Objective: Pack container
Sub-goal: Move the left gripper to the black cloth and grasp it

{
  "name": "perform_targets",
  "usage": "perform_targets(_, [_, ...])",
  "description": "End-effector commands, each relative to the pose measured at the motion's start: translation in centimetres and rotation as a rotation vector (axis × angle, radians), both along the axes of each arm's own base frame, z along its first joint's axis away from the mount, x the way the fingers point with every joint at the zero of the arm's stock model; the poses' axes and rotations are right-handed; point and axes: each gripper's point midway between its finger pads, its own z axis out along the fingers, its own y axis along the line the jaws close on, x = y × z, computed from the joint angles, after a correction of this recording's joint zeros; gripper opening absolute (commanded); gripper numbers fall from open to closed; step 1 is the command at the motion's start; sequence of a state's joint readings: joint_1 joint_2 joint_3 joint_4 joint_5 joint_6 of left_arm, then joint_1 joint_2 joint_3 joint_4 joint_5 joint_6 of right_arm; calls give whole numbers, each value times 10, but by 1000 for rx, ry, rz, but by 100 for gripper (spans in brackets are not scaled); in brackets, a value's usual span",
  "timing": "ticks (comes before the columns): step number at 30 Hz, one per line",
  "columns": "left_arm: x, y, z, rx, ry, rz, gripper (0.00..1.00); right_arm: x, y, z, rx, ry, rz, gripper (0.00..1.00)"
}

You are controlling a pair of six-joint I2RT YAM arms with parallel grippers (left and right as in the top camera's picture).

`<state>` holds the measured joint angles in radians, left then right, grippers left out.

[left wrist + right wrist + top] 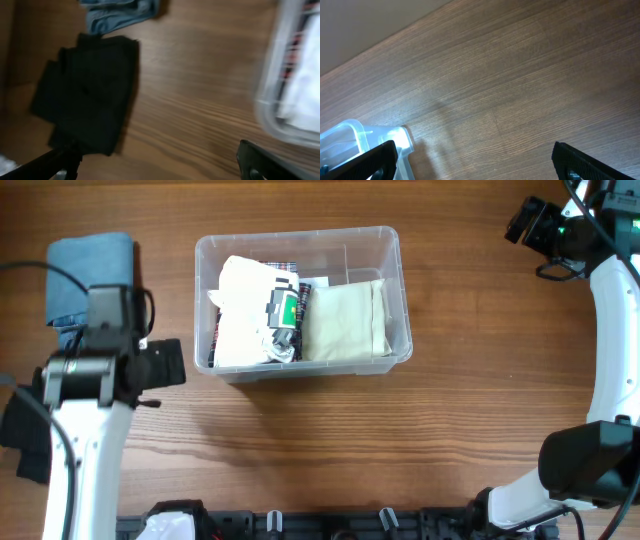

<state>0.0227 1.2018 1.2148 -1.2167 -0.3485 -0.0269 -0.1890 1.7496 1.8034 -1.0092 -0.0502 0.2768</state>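
Wooden worktop (420,440) carries the container (300,234) toward its far edge, long axis left-right, nearest the open, empty left gripper (160,156).

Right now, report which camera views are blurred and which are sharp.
Left wrist: motion-blurred, the container smeared along its rim, the black cloth soft. Overhead: sharp and evenly lit. Right wrist: crisp wood grain on the table.

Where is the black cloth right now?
In the left wrist view, the black cloth lies on the table beside the blue cloth, apart from the container. Overhead, it sits far left, partly behind the left arm.
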Motion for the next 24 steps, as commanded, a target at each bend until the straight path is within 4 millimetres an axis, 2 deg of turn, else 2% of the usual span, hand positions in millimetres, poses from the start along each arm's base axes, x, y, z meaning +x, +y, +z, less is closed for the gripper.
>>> perform_targets(1, [2, 21, -2, 118, 61, 27, 100, 1, -1, 1, -4, -3, -16, 100])
perform_targets(4, [1, 41, 0, 250, 125, 24, 100, 1, -1, 1, -4, -2, -16, 99])
perform_targets(10, [3, 57, -6, 315, 194, -17, 100, 1, -1, 1, -4, -3, -16, 100])
perform_targets(16, [-8, 73, -31, 278, 333, 17, 100, 1, -1, 1, -4, -2, -16, 100])
perform_targets(24, [-7, 95, -65, 274, 474, 65, 100, 1, -1, 1, -4, -3, -16, 100])
